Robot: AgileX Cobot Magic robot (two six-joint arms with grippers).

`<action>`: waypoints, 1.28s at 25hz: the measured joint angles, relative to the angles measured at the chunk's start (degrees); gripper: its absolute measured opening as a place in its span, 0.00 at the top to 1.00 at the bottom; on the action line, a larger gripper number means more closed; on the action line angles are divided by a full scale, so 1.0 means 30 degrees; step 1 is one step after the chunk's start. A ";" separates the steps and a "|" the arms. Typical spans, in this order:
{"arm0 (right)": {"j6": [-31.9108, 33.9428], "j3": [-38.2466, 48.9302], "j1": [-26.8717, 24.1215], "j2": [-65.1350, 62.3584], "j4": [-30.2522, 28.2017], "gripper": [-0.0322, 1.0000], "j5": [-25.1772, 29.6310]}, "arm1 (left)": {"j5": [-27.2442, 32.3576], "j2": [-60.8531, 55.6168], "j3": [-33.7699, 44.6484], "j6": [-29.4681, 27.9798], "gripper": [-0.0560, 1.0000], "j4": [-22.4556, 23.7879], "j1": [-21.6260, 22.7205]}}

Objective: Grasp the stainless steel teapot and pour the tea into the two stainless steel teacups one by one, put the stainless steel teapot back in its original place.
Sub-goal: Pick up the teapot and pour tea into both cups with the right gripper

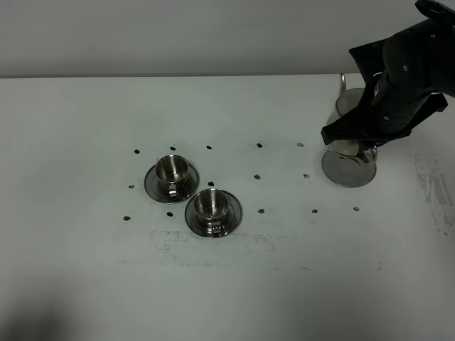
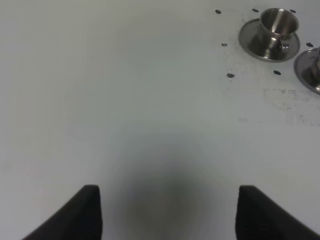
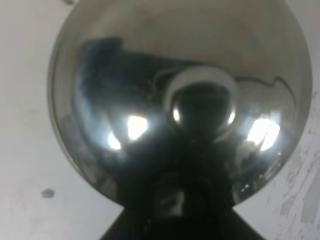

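The stainless steel teapot (image 1: 350, 104) hangs at the back right, mostly hidden behind my right arm (image 1: 402, 82), clear of its round saucer (image 1: 348, 169). In the right wrist view its lid and knob (image 3: 200, 100) fill the frame, and my right gripper (image 3: 175, 205) is shut on it at the handle side. The two stainless steel teacups (image 1: 171, 169) (image 1: 210, 203) stand on their saucers left of centre. The left wrist view shows one cup (image 2: 277, 22) and the rim of the other's saucer (image 2: 310, 70). My left gripper (image 2: 170, 215) is open, empty and far from them.
Small black marks (image 1: 259, 145) dot the white table around the cups and saucer. A scuffed patch (image 1: 434, 185) lies near the right edge. The table's back edge (image 1: 178, 76) meets a grey wall.
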 joint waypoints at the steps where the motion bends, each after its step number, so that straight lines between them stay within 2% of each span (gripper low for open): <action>1: -0.0306 0.0122 0.0202 -0.0114 0.0000 0.76 0.0000 | 0.0000 0.0000 0.0000 0.0000 0.41 0.0000 0.0000; 5: -0.1716 0.0189 0.1401 -0.0093 0.0046 0.76 0.0064 | 0.0000 0.0000 0.0000 0.0000 0.41 0.0000 0.0000; 12: -0.6318 -0.1715 0.3444 -0.0040 -0.0494 0.76 -0.0029 | 0.0000 0.0000 0.0000 0.0000 0.41 0.0000 0.0000; 19: -1.3119 -0.4136 0.4116 0.1052 -0.0500 0.76 0.0699 | 0.0000 0.0000 0.0000 0.0000 0.41 0.0000 0.0000; 25: -1.7713 -0.5493 0.4922 0.2536 0.0037 0.76 0.0699 | 0.0000 0.0000 0.0000 0.0000 0.41 0.0000 0.0000; 28: -1.9082 -0.5969 0.5355 0.3311 -0.0070 0.76 0.0714 | 0.0000 0.0000 0.0000 0.0000 0.41 0.0000 0.0000; 32: -1.9634 -0.6509 0.5985 0.4107 -0.1184 0.76 0.0705 | 0.0000 0.0000 0.0000 0.0000 0.41 0.0000 0.0000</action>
